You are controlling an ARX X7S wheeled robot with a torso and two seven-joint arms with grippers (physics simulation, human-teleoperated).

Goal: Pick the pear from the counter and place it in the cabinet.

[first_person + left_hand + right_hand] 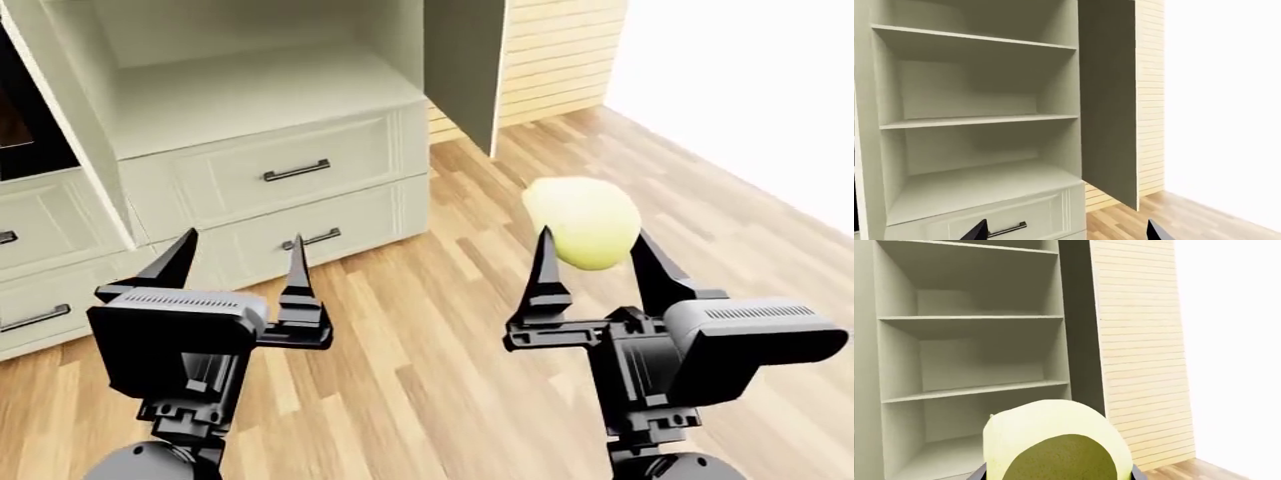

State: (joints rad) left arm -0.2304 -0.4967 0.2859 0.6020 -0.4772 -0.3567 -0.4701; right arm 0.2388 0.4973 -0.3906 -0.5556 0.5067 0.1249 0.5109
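Note:
The pale yellow pear (582, 222) sits between the fingers of my right gripper (597, 262), which is shut on it above the wooden floor; it fills the lower middle of the right wrist view as a yellow bulge (1054, 442). The cream-white cabinet (254, 95) stands ahead with its door (465, 60) swung open and its bare shelves (974, 389) showing. My left gripper (234, 268) is open and holds nothing, level with the drawers (287, 168); only its dark fingertips (978, 230) show in the left wrist view. The counter is out of view.
A black glass-fronted unit (24, 120) borders the cabinet on the left. A slatted wood wall (554, 50) stands behind the open door, and a white wall (747, 90) runs along the right. Wood plank floor (441, 330) lies between me and the drawers.

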